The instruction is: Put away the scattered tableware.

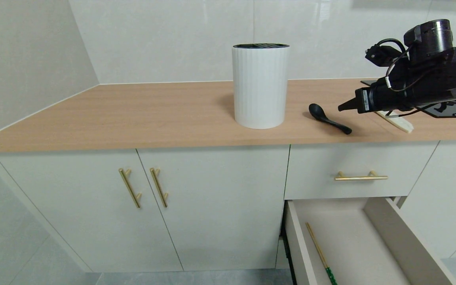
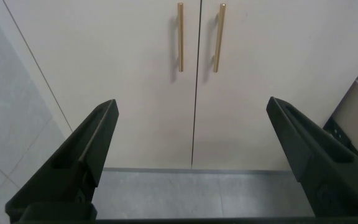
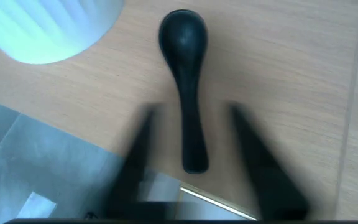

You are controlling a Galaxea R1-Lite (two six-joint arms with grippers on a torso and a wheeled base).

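Just above the light wooden countertop (image 1: 152, 111), our right gripper (image 3: 190, 115) hangs with its two fingers spread apart, one on either side of the handle of the black, round-bowled spoon (image 1: 328, 118). The spoon lies flat on the counter near the tall white ribbed cylindrical holder (image 1: 260, 85). Our left gripper (image 2: 191, 106), fingers wide apart and holding nothing, faces the pale cabinet doors (image 2: 104, 62) with gold bar handles, while wooden chopsticks with green ends (image 1: 319, 249) lie in the open white drawer (image 1: 390, 233) below.

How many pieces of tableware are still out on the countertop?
2: the black spoon beside the white holder, and a cream piece further right, partly under the right arm. The arm may hide more.
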